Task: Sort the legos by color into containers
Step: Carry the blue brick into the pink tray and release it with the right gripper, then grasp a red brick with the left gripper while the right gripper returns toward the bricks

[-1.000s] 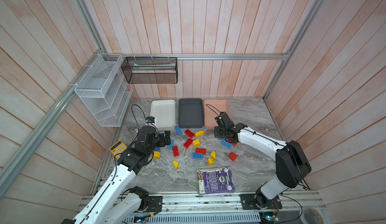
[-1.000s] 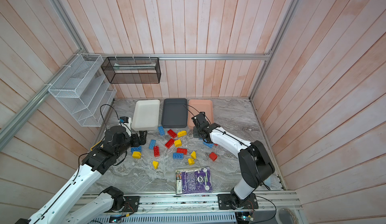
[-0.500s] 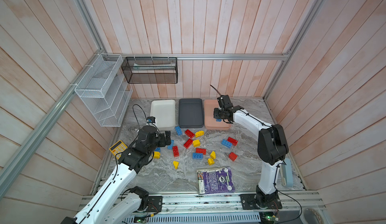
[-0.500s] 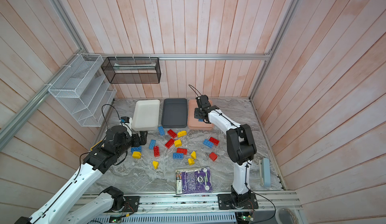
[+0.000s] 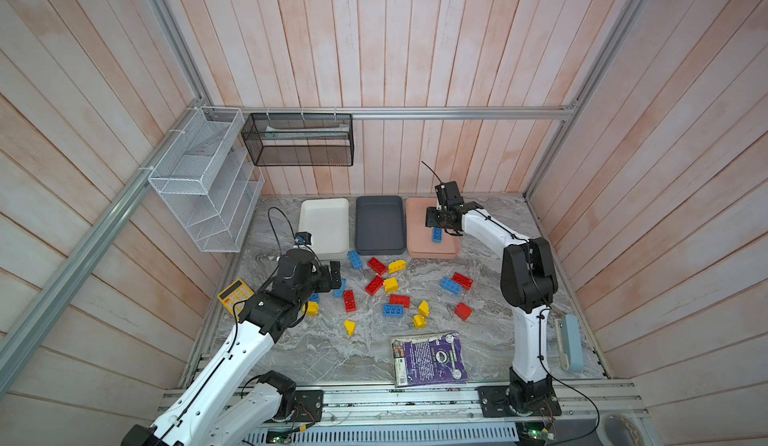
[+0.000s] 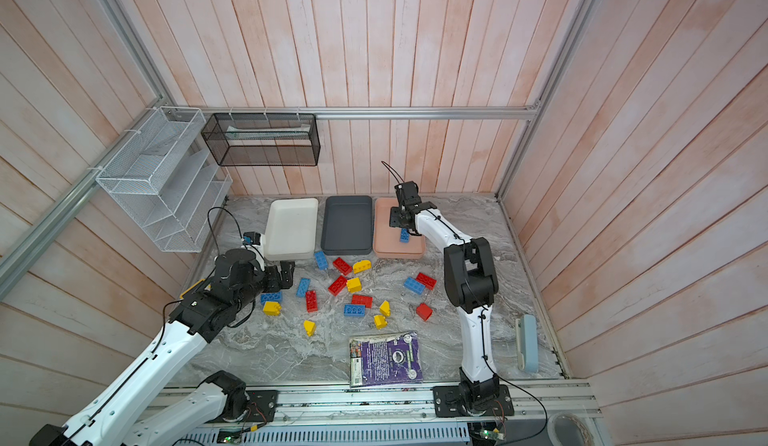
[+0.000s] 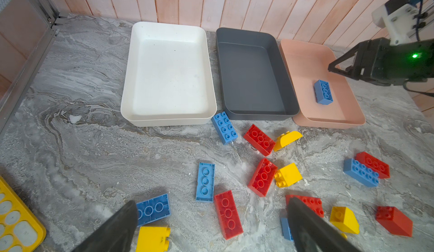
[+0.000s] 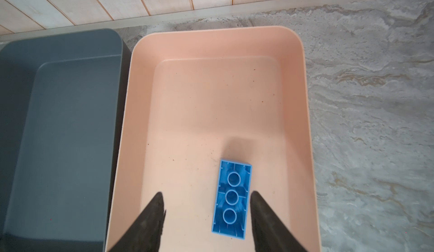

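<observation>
Over the salmon pink tray (image 8: 303, 98), the right gripper (image 8: 206, 193) points down at a slant into the half nearer the robot. Its two dark fingers (image 8: 150, 218) stand partly apart and clamp nothing. A blue brick (image 8: 232, 196) sits inside this tray under the gripper, hollow underside up. It lies close by one finger, and I cannot tell whether the two touch. The right arm (image 5: 490, 228) rises upright from its base on the rail, folds at the black elbow, and sends its white forearm out low over the tray's right rim. Just beside the pink tray stands the dark grey tray (image 7: 256, 74), with the white tray (image 7: 169, 74) one place further along. The rest of the legos (image 5: 377, 265), red, blue and yellow, lie loose on the marble table (image 5: 332, 352) off the pink tray's near edge. The left gripper (image 7: 211, 202) hangs high over that scatter, well apart from the pink tray, with its jaws spread wide and nothing between them. The left arm (image 5: 249, 340) slants up from the rail towards the trays, its wrist tipped down at the bricks.
</observation>
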Motion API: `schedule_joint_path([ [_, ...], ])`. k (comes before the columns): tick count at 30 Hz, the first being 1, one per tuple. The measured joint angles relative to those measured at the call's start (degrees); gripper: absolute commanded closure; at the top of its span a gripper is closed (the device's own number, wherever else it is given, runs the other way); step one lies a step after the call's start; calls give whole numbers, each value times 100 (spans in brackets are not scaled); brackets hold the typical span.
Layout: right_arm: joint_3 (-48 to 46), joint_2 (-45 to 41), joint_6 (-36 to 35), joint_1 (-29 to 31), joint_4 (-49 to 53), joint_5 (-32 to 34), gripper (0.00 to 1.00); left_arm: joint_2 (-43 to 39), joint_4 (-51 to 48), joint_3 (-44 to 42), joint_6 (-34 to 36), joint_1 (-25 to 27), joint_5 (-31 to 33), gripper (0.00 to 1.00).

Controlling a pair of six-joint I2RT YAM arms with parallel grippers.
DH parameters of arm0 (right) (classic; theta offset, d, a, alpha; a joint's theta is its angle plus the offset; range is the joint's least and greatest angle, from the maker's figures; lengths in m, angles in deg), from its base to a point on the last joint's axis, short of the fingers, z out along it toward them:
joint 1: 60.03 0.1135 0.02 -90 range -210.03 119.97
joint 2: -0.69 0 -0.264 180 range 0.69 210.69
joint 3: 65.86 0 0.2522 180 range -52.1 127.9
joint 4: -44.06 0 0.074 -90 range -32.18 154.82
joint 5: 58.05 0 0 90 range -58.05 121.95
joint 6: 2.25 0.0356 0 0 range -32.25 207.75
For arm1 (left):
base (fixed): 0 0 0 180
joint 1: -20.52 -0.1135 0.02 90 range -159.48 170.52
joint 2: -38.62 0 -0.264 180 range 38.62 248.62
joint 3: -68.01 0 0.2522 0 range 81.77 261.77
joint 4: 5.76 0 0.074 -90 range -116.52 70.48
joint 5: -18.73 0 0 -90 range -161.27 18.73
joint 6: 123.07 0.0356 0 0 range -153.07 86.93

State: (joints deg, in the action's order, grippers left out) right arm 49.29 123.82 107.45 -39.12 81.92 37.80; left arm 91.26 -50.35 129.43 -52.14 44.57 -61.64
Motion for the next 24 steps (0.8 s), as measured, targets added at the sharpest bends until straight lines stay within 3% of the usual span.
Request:
schedule_joint_path([
  [7, -490, -431, 0, 4, -87, -140, 40, 262, -4, 0, -92, 37, -94, 3],
  [18, -3563, -3698, 179, 326, -1373, -310, 27, 1117, -131, -85, -826, 726, -20, 9],
  [24, -5106, -4850, 431, 835, -1930, -282, 26, 1681, -118, -188, -1193, 870, -24, 11],
])
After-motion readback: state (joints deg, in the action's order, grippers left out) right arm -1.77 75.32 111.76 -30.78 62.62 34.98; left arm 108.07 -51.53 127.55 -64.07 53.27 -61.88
